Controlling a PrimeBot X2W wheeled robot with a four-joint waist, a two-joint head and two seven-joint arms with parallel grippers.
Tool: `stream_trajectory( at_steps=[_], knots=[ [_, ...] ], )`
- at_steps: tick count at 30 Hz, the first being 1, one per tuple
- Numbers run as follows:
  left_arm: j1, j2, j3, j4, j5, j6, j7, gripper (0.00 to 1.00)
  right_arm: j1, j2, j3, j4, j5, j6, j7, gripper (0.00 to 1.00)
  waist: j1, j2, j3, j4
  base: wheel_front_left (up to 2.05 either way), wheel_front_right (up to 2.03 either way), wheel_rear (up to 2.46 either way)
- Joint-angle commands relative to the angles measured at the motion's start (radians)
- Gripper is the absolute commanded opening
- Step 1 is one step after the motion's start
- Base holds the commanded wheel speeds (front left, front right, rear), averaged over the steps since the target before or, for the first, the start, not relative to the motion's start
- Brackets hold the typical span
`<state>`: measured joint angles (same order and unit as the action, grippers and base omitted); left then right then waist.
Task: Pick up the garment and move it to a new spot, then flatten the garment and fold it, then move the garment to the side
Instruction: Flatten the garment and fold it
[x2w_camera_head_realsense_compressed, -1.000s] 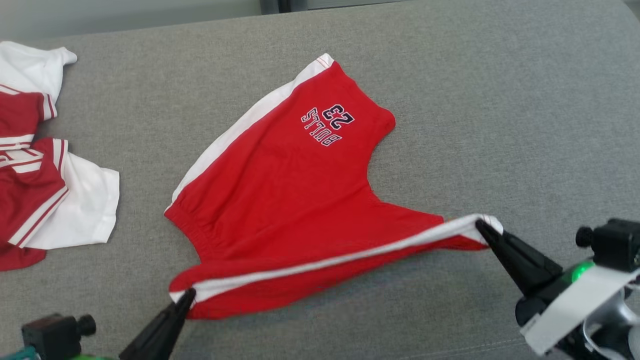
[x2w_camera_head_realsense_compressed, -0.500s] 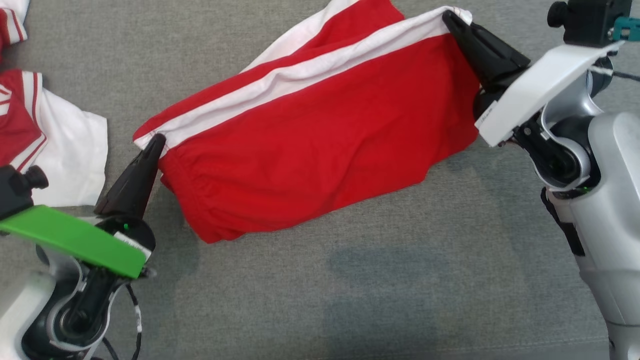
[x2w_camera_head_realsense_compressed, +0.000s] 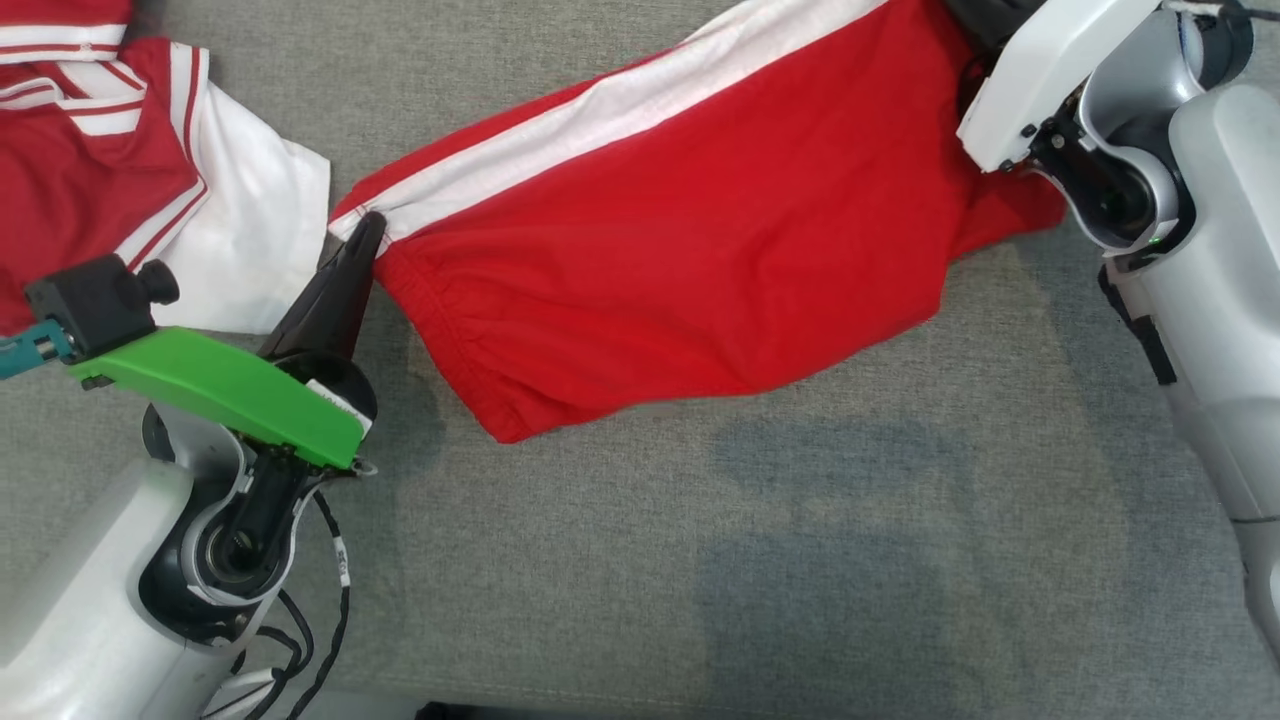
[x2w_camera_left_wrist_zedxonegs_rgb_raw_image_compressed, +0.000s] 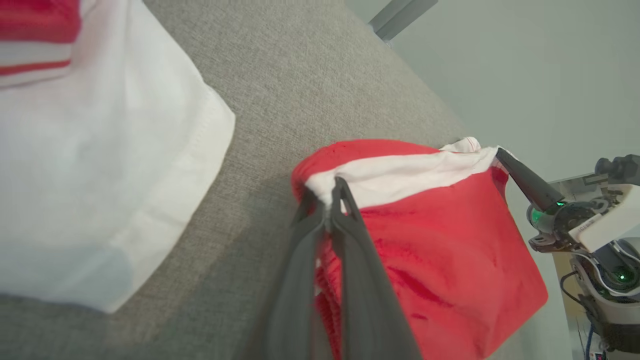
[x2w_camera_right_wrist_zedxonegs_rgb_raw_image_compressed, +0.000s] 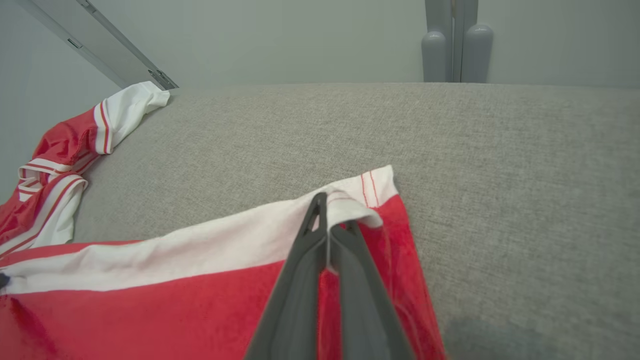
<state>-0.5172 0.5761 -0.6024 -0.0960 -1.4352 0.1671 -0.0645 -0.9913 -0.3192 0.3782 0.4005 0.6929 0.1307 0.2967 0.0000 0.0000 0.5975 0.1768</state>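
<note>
Red shorts (x2w_camera_head_realsense_compressed: 680, 260) stretch between both arms over the grey bench (x2w_camera_head_realsense_compressed: 700, 560) in the head view, the left claw (x2w_camera_head_realsense_compressed: 365, 228) pinching the waistband corner just beside a red-and-white jersey (x2w_camera_head_realsense_compressed: 230, 230) on the left. Left wrist view: that claw is pressed together on very little white stripe, so a harder pull could slip it free. Right wrist view: the right claw (x2w_camera_right_wrist_zedxonegs_rgb_raw_image_compressed: 327, 210) pinches the hem corner at the far right, and uneven lowering would likely leave folds.

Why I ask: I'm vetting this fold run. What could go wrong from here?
1. Both jaws pinch only the end corners of the white stripe on the red shorts; a tug could pull a corner free.
2. The shorts hang doubled, so laying them down may trap creases.
3. The red-and-white garment lies close beside the left jaws; the shorts could land on it.
</note>
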Motion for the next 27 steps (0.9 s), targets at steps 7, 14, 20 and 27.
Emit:
stream_trajectory(
  at_steps=[7,14,20,27],
  knots=[
    [-0.049,-0.047,-0.035,0.045,0.022,-0.019,0.01,0.0,-0.07,-0.026,0.01,0.08,-0.018,0.0,0.025,0.0,0.0,0.0,0.012,0.013,0.0,0.0,0.0],
    [-0.061,-0.056,-0.053,0.083,0.025,-0.016,0.032,0.43,-0.097,-0.02,0.05,0.11,-0.039,0.0,0.016,1.0,0.0,0.0,0.003,0.003,0.0,0.0,0.0],
    [-0.024,-0.028,-0.064,0.085,0.059,-0.001,0.01,1.0,-0.079,-0.029,0.072,0.105,-0.014,0.0,0.09,1.0,0.0,0.0,-0.055,-0.021,0.0,0.0,0.0],
    [0.042,0.028,-0.083,0.057,0.142,0.031,-0.05,1.0,-0.017,-0.072,0.077,0.019,0.029,0.0,0.244,1.0,0.0,0.0,-0.141,-0.054,0.0,0.0,0.0]
  ],
)
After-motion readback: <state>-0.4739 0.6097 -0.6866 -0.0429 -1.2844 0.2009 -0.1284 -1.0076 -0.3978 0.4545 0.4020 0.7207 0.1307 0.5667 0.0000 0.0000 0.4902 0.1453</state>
